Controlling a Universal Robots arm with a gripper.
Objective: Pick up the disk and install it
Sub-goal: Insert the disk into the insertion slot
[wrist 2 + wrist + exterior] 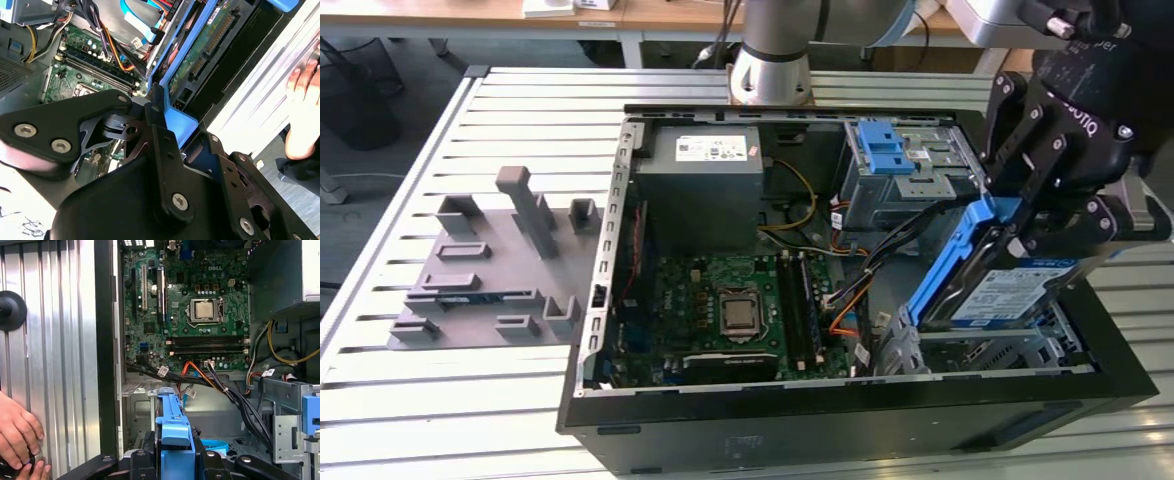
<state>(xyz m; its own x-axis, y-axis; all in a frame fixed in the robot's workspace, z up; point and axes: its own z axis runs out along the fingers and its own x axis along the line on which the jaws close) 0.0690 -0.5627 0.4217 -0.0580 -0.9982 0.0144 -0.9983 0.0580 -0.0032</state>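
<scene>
From where I stand, the black multi-link gripper [1021, 235] is pinched shut on the flat silver hard drive with a blue-and-white label and blue plastic rails, the disk [998, 292]. It holds the disk on edge and tilted over the grey sheet-metal drive bay [987, 352], in the corner of the open black computer case [854, 425] at the exterior view's right. The disk's lower end sits at the mouth of the bay, though I cannot tell whether it touches the metal.

My main worry is the tilt. If the rails meet the bay's guides at this angle, the disk could wedge, or twist in the gripper's hold.

The bundle of black and orange cables [220, 382] runs just beside the bay. A corner of the disk could catch it, pulling a connector or trapping a wire under the disk.

The green motherboard [720, 310] lies just past those cables, so a dropped disk could strike it.

A person's hand [17, 432] rests on the slatted metal surface [480, 400] just outside the case wall. It is close enough that a wide swing of the arm could reach it.
</scene>
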